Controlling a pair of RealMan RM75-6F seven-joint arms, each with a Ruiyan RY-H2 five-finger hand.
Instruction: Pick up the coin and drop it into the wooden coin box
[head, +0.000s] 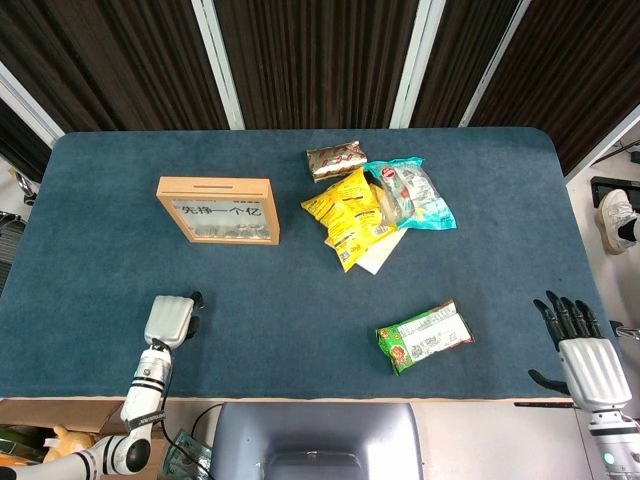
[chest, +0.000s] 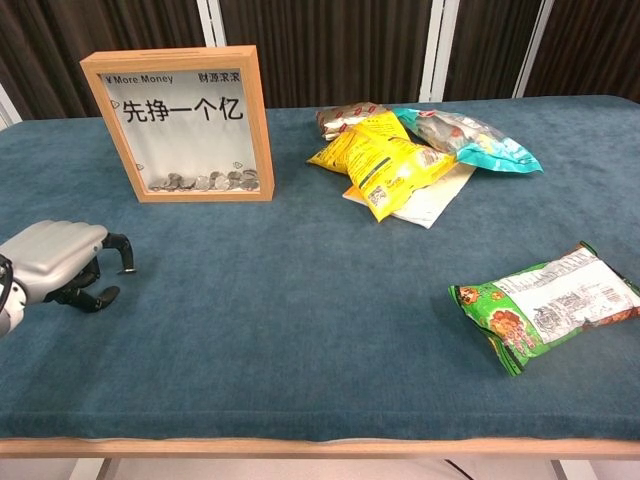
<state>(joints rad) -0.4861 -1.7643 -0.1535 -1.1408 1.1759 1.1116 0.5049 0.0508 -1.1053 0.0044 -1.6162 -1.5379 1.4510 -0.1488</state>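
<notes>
The wooden coin box (head: 218, 210) stands upright at the table's left rear, with a glass front and several coins heaped inside (chest: 205, 182). My left hand (head: 168, 320) rests low over the cloth near the front left edge, well in front of the box. In the chest view this left hand (chest: 55, 262) has its fingers curled down, a fingertip (chest: 128, 266) touching the cloth. The loose coin shows as a thin edge at that fingertip. My right hand (head: 585, 362) hangs off the table's front right corner, fingers spread, holding nothing.
A green snack bag (head: 425, 336) lies front right. A pile of snack packets (head: 375, 205) sits behind the centre, yellow one on top of white paper. The blue cloth ends at the table's front edge (chest: 300, 440). A grey chair back (head: 315, 440) stands below it.
</notes>
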